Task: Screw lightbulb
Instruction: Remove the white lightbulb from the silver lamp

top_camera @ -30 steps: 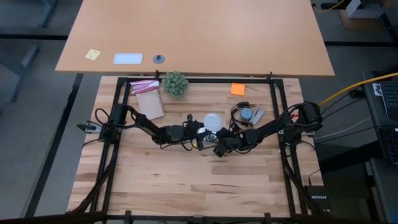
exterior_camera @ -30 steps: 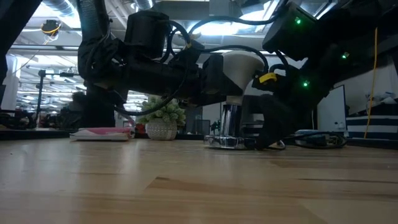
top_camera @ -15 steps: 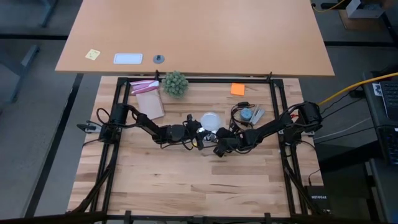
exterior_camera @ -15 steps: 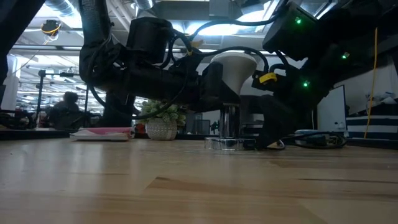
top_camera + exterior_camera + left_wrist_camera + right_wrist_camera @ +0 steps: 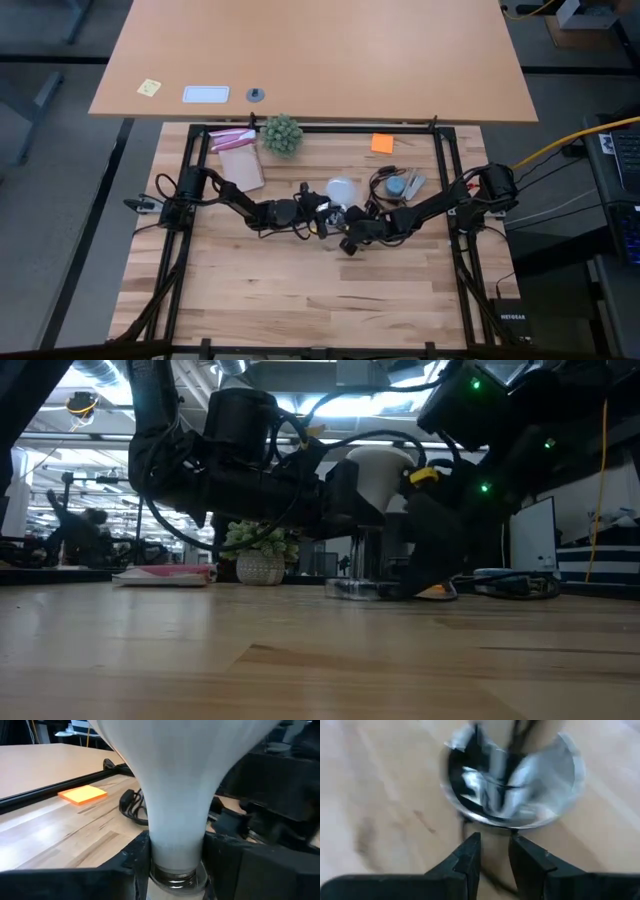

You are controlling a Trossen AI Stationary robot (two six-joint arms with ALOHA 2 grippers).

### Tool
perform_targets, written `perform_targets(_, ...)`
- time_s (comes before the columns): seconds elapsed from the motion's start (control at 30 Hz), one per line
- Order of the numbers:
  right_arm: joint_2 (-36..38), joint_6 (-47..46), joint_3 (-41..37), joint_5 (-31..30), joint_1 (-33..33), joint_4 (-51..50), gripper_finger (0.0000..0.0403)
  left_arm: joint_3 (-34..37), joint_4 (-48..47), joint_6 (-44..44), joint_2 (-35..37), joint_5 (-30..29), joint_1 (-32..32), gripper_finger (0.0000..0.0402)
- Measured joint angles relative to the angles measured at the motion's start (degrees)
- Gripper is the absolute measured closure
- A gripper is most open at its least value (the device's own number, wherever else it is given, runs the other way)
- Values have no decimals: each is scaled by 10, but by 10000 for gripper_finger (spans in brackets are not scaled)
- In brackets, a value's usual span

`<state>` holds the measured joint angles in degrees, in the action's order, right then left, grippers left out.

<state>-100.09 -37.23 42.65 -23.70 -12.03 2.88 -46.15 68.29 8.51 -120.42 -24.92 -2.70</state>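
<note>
Both claws meet mid-table: left claw (image 5: 175,865) clenched on the lightbulb (image 5: 180,780) neck, right claw (image 5: 492,852) barely parted

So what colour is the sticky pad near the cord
Bright orange sticky pad, clearest in the left wrist view.

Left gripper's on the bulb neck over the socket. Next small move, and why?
Probably a slow twist of the lightbulb by the left gripper, with no lift. Its fingers flank the neck just above the metal screw end, the bulb stands upright over the socket, and the right gripper moves beside the socket's edge, gripping nothing.
</note>
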Motion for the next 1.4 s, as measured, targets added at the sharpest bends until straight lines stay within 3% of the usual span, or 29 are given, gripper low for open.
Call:
perform_targets(0.37, -6, 3, 1, 8, 0, 86, 301, 0, -3, 1, 0, 2, 0, 266)
perform_targets(0.6, -47, 18, 1, 4, 0, 174, 301, 0, -2, 10, 0, 4, 0, 265)
perform_targets(1.13, -48, 32, 1, -1, 0, 168, 301, 0, 29, 119, 0, -14, 0, 264)
perform_targets(1.4, -48, 32, 1, 1, 0, 167, 301, 0, 90, 120, 0, -14, 0, 264)
